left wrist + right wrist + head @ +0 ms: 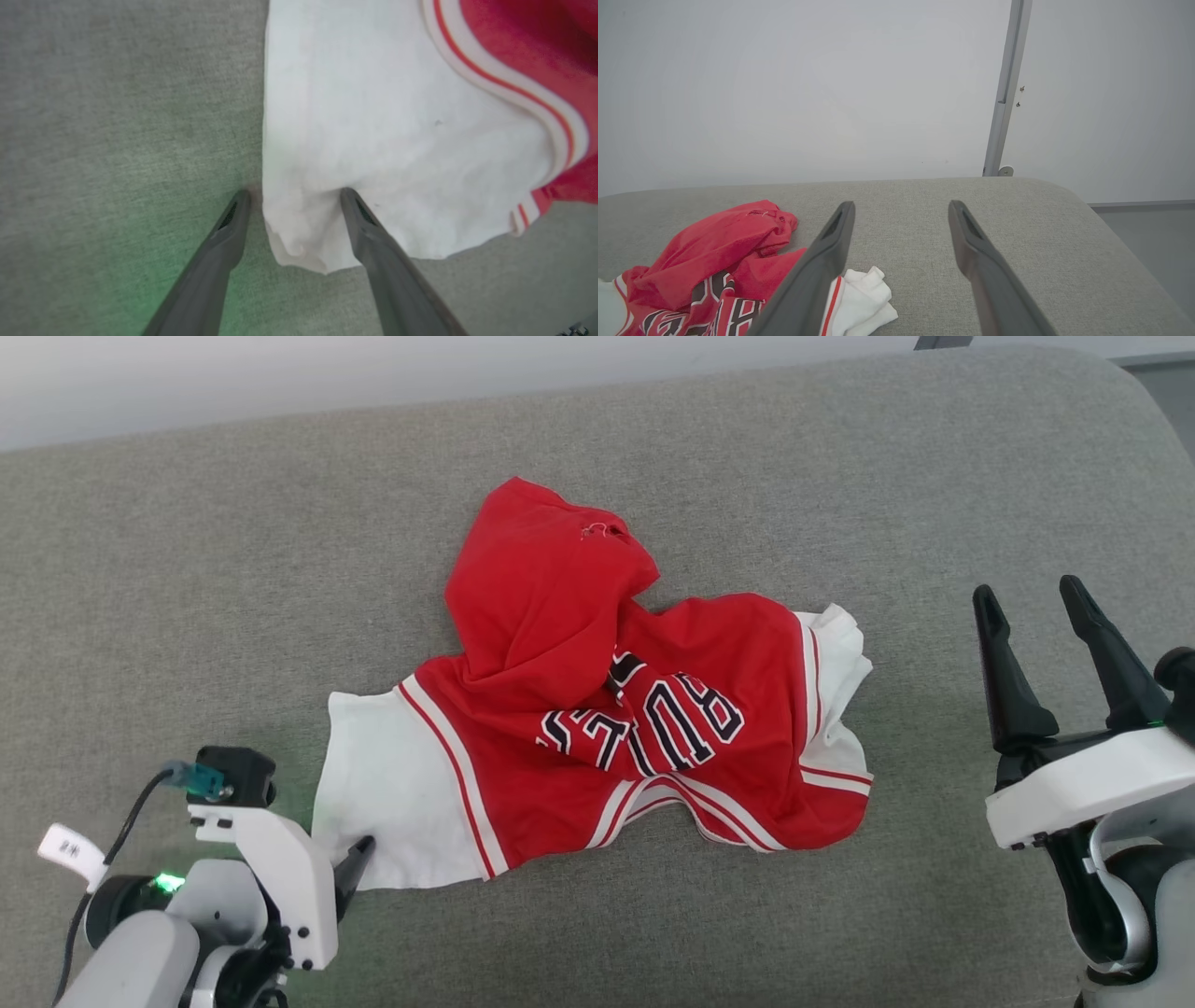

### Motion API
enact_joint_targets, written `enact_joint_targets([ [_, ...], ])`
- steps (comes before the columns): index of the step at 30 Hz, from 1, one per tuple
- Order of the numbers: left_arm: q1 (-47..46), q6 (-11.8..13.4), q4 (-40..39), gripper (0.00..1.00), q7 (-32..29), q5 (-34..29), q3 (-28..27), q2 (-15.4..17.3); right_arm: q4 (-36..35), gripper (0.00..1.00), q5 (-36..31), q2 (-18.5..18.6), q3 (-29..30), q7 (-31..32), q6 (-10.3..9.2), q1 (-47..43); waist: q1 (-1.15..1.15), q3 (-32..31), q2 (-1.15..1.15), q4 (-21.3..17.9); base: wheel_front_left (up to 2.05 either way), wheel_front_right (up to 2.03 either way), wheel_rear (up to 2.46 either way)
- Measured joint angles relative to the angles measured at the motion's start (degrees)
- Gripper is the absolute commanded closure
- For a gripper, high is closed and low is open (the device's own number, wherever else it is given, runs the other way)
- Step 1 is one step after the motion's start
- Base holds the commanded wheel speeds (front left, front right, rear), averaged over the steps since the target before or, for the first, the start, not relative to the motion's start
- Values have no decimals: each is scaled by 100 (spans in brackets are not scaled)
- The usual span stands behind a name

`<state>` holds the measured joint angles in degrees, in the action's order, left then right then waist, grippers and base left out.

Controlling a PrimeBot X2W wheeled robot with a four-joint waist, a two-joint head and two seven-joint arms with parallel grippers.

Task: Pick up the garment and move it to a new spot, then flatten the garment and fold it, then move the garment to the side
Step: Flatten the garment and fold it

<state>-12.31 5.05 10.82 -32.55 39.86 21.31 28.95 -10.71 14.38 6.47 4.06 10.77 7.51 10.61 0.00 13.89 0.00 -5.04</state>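
Observation:
The garment point(597, 709), a red jersey T-shirt with white sleeves and black lettering, lies crumpled in the middle of the grey cushion point(840, 476). Its red body is bunched up toward the far side. One white sleeve point(392, 793) spreads flat at the near left. My left gripper point(359, 854) is open and low at that sleeve's near corner. In the left wrist view the left gripper point(294, 196) straddles the corner of the sleeve point(397, 116), one finger on the cloth, the other on the cushion beside its edge. My right gripper point(1032, 607) stands open to the right, apart from the garment point(714, 252).
The cushion's far edge meets a pale wall point(784, 93). Its rounded right end point(1087, 205) drops to a grey floor point(1157, 233). A metal post point(1004, 93) runs up the wall behind that end. Bare cushion lies left and right of the garment.

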Motion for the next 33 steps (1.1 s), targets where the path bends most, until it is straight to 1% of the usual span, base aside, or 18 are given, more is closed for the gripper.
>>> enact_joint_targets([
  [1,-44,-12,32,57,-57,0,30,-4,12,0,-2,-13,8,-37,-1,-7,0,9,0,-7,0,0,0],
  [2,-74,-45,57,100,-87,4,38,-1,20,0,-2,-24,22,-52,0,-7,0,16,0,-8,0,0,0],
  [5,-159,-48,143,100,-101,47,14,8,58,0,-2,-41,46,-104,0,-2,0,18,0,5,0,0,0],
  [9,-136,14,114,100,-64,122,-121,85,111,0,19,-37,130,-115,-1,4,0,-2,0,62,0,0,0],
  [11,-86,88,56,100,-37,149,-233,220,119,0,38,-4,143,-115,-1,2,0,-9,0,109,0,0,0],
  [16,219,326,-80,100,40,190,-662,682,186,0,127,58,201,-122,0,2,1,-28,0,227,0,0,0],
  [21,479,468,-175,100,22,264,-917,959,348,0,182,193,323,-137,-1,10,0,-46,0,334,0,0,0],
  [23,558,531,-178,100,20,272,-965,995,375,0,202,240,356,-137,-1,19,0,-59,0,377,0,0,0],
  [25,576,530,-175,100,-19,303,-966,1015,399,0,219,268,363,-112,-1,23,0,-74,0,418,0,0,0],
  [29,576,397,-96,100,-22,466,-951,898,468,0,272,316,350,-46,-1,12,0,-96,0,482,0,0,0],
  [30,569,347,-76,93,-21,506,-939,894,483,0,276,321,344,-32,-1,-9,0,-103,0,495,0,0,0],
  [31,569,347,-76,69,-21,506,-939,894,483,0,276,321,344,-32,-1,-9,0,-103,0,495,0,0,0],
  [32,552,301,-53,58,-18,519,-932,883,490,0,299,318,343,-15,-1,-20,0,-109,0,506,0,0,0],
  [33,526,265,-19,26,-14,553,-927,864,490,0,333,320,326,7,-1,-22,0,-115,0,516,0,0,0],
])
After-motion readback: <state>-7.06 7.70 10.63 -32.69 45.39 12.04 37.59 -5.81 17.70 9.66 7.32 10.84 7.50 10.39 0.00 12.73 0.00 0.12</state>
